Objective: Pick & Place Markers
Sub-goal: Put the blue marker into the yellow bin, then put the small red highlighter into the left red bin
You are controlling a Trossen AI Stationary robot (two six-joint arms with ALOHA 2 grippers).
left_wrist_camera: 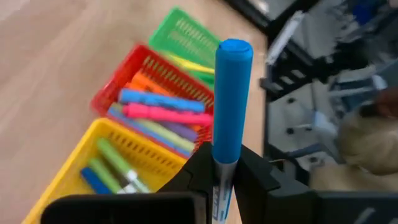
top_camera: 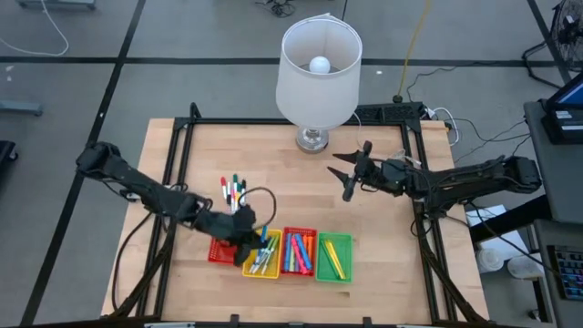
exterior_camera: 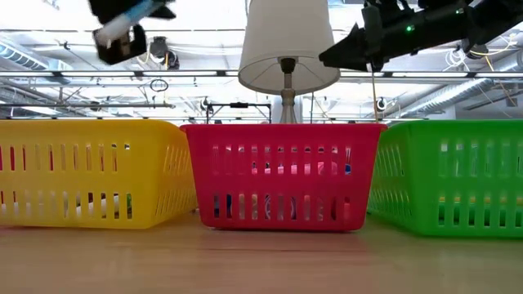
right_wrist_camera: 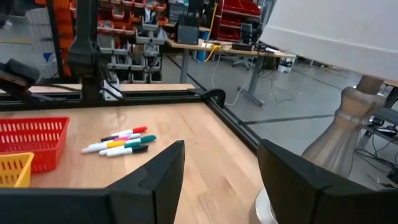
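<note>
1. One blue marker [left_wrist_camera: 231,99] is sitting upright in the left gripper [left_wrist_camera: 221,180], jaws pinched tight on its barrel, cap pointing away from the wrist.
2. That left gripper [top_camera: 248,239] is hovering over the trays, roughly above the yellow tray [top_camera: 259,269], which is already holding a few markers.
3. Next door, the red tray [top_camera: 298,252] is carrying a colourful batch of pink, blue and orange sticks, and the green tray [top_camera: 333,258] has a couple of yellow ones lying in it.
4. More loose markers [top_camera: 233,192] are waiting on the table [top_camera: 392,246], clustered just behind the trays, well short of the lamp [top_camera: 317,73].
5. Over on the other side, the right gripper [top_camera: 351,173] is hanging near the lamp base with its fingers partly open and nothing between them; its wrist view is looking across at the loose pile [right_wrist_camera: 119,142].
6. Judging the step: this looks like the drop phase, the blue marker being carried to a tray.
7. What the next move is calling for: line the marker up over the chosen tray, lower a touch, then release so it falls inside the rim rather than bouncing off the edge.
8. After that, the pile on the table needs another visit.
</note>
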